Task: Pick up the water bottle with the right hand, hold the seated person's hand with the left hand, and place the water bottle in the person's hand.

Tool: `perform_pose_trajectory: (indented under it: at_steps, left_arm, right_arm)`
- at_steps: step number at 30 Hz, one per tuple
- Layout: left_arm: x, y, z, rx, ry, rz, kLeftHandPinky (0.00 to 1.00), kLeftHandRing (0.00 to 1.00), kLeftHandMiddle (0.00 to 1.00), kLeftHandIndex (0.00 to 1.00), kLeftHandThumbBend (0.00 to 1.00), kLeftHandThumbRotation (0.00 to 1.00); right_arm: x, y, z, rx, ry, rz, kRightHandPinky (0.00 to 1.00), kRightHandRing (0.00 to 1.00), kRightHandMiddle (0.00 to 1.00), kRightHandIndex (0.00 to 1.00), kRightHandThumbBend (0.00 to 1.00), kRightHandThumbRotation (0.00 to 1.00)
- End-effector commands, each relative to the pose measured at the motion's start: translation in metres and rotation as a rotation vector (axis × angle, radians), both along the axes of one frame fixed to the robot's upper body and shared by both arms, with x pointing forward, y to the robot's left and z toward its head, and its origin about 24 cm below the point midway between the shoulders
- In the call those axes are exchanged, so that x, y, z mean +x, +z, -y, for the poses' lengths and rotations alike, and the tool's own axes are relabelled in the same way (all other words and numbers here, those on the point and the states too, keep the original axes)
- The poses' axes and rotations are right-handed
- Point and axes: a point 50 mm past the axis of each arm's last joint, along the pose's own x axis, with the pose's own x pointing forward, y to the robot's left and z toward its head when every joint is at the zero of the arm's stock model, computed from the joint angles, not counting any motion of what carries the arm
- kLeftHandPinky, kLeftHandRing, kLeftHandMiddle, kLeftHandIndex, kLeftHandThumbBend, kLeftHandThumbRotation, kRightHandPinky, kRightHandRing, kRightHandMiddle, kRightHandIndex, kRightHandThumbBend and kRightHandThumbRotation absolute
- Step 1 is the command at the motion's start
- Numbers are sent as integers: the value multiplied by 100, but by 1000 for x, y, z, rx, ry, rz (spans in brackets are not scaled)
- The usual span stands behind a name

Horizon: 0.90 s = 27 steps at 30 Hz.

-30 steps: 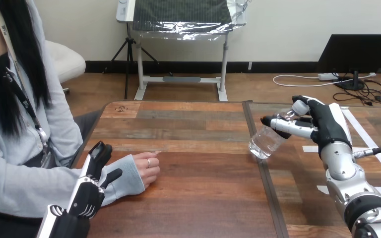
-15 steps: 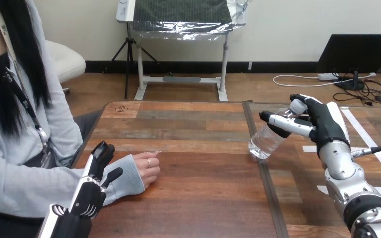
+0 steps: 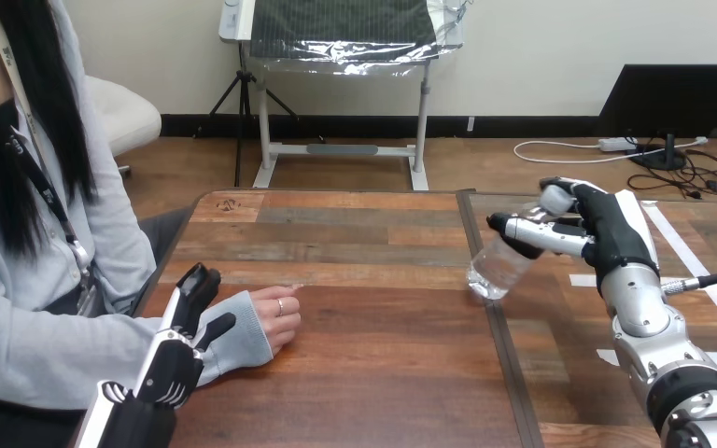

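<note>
Water bottle [image 3: 497, 269] (clear plastic, white cap) handover, near→far. Left robot hand [image 3: 175, 353], black/white, fingers straight, is held well above person's sleeved wrist, not wrapped round it. Person's hand [image 3: 278, 315] just beyond, loosely curled, knuckles up on brown wooden table [image 3: 373, 373], no open palm yet. Bottle is well apart to its right, raised, fingers of right robot hand [image 3: 616, 233] curled round it. Long axis tilted: cap up-right, base down-left toward person. Next move imo: carry left, base-first.
</note>
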Motion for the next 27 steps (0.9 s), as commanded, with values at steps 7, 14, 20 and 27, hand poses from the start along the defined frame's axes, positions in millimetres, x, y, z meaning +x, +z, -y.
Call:
perform_pose_trajectory:
  at_steps: [7, 14, 20, 27]
  left_arm:
    - [15, 10, 4, -11, -21, 78, 91, 100, 100, 100, 100, 57]
    - [14, 10, 4, 0, -11, 82, 90, 100, 100, 100, 100, 57]
    - [14, 10, 4, 0, -11, 80, 90, 100, 100, 100, 100, 57]
    - [14, 10, 5, -6, -13, 84, 90, 100, 100, 100, 100, 57]
  right_arm:
    - [-2, -7, -13, 17, 44, -7, 52, 63, 71, 73, 99, 3]
    - [-2, -5, -12, 7, 37, 7, 49, 60, 68, 69, 97, 1]
    - [-1, -4, -11, -3, 34, 15, 49, 58, 66, 65, 94, 0]
    - [0, -1, -10, -18, 27, 31, 45, 53, 61, 60, 92, 0]
